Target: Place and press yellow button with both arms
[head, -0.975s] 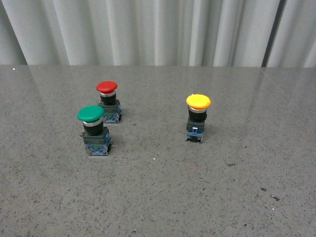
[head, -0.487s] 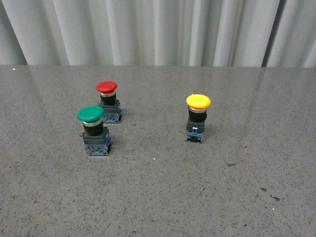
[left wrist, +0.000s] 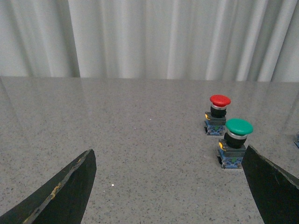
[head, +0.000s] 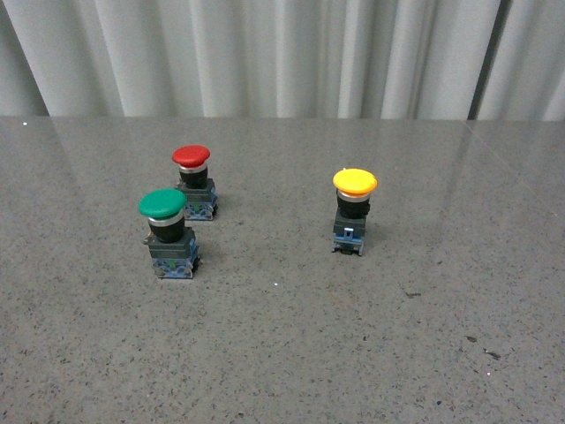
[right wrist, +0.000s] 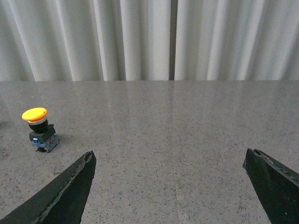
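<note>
The yellow button stands upright on the grey speckled table, right of centre in the front view. It also shows in the right wrist view, far ahead of that gripper and off to one side. My right gripper is open and empty over bare table. My left gripper is open and empty, with only its two black fingertips showing. Neither arm shows in the front view. Only a sliver of the yellow button's base shows at the right edge of the left wrist view.
A green-capped button and a red-capped button stand close together at the left; both show in the left wrist view, green beside one fingertip, red behind it. A pale pleated curtain closes the table's far edge.
</note>
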`<state>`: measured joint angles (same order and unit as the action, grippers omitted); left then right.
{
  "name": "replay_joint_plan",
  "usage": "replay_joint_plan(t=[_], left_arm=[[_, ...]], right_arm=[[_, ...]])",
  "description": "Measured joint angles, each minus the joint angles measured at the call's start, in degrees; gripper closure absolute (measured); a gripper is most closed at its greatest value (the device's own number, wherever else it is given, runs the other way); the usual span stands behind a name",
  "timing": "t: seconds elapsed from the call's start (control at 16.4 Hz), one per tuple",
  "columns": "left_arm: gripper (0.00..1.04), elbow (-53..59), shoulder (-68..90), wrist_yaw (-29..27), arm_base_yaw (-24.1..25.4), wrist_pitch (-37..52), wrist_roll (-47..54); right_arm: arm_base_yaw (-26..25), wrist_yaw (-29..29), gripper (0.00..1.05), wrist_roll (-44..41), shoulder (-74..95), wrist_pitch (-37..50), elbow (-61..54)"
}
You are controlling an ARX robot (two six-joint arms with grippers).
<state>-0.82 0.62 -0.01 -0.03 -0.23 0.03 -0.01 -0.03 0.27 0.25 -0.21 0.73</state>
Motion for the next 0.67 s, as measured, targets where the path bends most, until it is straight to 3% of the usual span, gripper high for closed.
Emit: replay_joint_plan(t=[0.67], left_arm=[[0.07,0.00,0.00,0.00,0.00,0.00,0.00]], right_arm=[[0.00,0.00,0.07,0.00,0.00,0.00,0.02]])
